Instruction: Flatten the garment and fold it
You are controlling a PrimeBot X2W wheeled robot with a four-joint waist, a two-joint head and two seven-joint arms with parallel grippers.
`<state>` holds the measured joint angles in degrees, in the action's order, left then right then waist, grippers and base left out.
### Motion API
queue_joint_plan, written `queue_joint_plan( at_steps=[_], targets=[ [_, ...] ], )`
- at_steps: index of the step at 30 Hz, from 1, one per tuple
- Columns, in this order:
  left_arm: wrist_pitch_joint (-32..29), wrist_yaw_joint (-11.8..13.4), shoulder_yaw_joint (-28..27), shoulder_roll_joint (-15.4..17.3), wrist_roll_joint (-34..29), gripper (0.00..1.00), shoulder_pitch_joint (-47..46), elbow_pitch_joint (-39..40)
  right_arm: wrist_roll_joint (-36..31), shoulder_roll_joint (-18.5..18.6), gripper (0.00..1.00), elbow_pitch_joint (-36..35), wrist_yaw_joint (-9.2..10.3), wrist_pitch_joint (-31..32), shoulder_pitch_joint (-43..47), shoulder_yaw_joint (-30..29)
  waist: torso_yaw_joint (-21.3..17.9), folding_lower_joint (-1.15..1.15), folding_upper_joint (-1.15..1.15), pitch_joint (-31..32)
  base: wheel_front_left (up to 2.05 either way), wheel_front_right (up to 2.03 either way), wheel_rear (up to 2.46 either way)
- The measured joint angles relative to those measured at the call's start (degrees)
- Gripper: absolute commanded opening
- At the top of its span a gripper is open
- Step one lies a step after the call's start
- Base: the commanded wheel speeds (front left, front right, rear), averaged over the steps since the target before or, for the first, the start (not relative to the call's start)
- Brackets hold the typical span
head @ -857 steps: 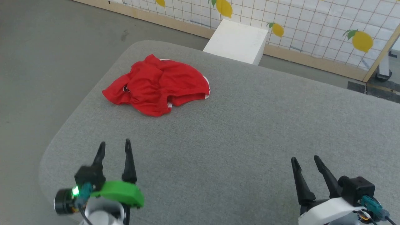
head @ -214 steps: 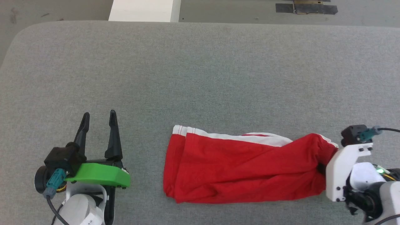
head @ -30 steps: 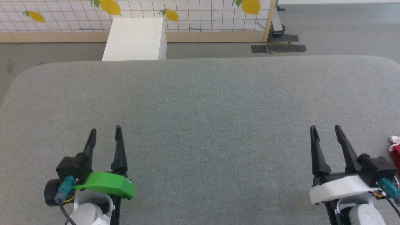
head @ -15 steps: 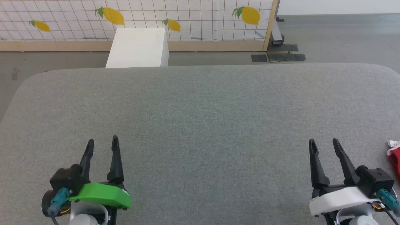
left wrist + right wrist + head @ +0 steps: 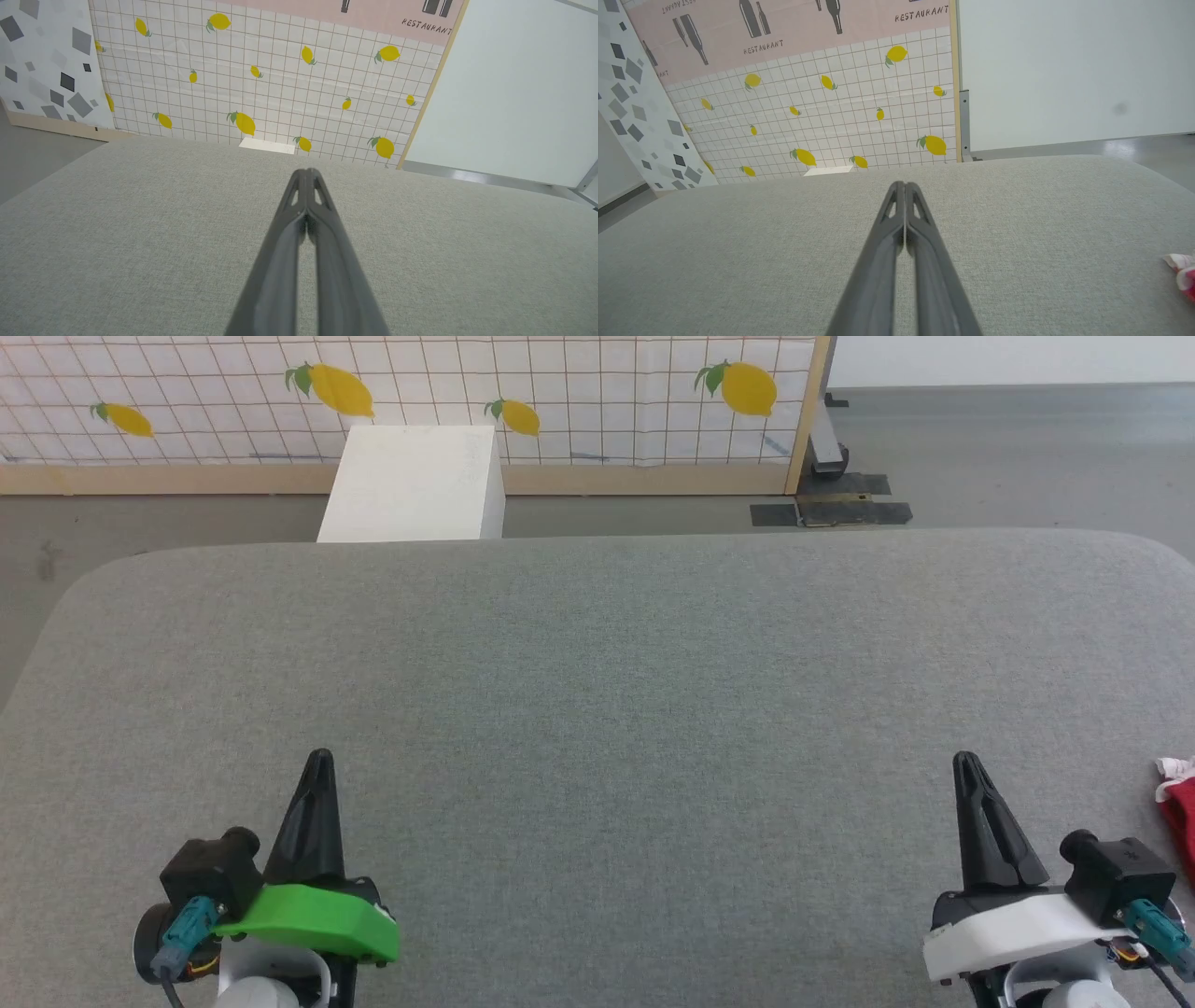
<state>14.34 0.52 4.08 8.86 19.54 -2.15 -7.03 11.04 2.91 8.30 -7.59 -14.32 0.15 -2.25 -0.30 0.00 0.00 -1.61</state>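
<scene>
Left gripper (image 5: 319, 759): long dark fingers pressed together, empty, above the grey fabric-covered bench (image 5: 597, 691).
Right gripper (image 5: 965, 762): closed as well, holding nothing.
Bright red soft fabric garment with white trim (image 5: 1180, 814): lying at the bench's right edge, near that gripper, not touching.

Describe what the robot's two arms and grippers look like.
The left gripper has two long, black, tapering fingers in a bright green plastic shell, beside a black camera block with a teal plug and a black cable. The right gripper has the same fingers in a white plastic shell, with its own black block and teal plug. Slotted cut-outs mark the fingers near their tips.
</scene>
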Motion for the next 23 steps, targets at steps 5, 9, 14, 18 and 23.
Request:
queue_joint_plan(
  at_steps=[5,9,14,18,23],
  targets=[
    [-0.54,0.00,-0.09,-0.04,-0.58,0.00,0.00,0.19,-0.37,0.00,0.00,-0.14,0.00,0.58,0.00,0.05,0.01,0.00,0.00,0.06,0.00,0.00,0.00],
    [-0.89,0.00,-0.19,-0.16,-0.96,0.00,0.00,0.36,-0.52,0.00,0.00,-0.37,0.00,0.80,0.00,0.12,0.03,0.00,0.00,0.12,0.00,0.00,0.00],
    [-1.69,0.00,-0.36,-0.46,-2.10,0.00,0.00,0.59,-1.04,0.00,0.00,-0.81,0.00,1.74,0.00,0.19,0.04,0.00,0.00,0.20,0.00,0.00,0.00],
    [-2.18,0.00,-0.57,-0.79,-3.07,0.00,0.00,0.83,-1.46,0.00,0.00,-1.08,0.00,2.12,0.00,0.24,0.05,0.00,0.00,0.25,0.00,0.00,0.00],
    [-2.70,0.00,-0.78,-1.13,-3.72,0.00,0.01,1.20,-1.98,0.00,0.00,-1.45,0.00,2.74,0.00,0.32,0.06,0.00,0.00,0.32,0.00,0.00,0.00]
  ],
)
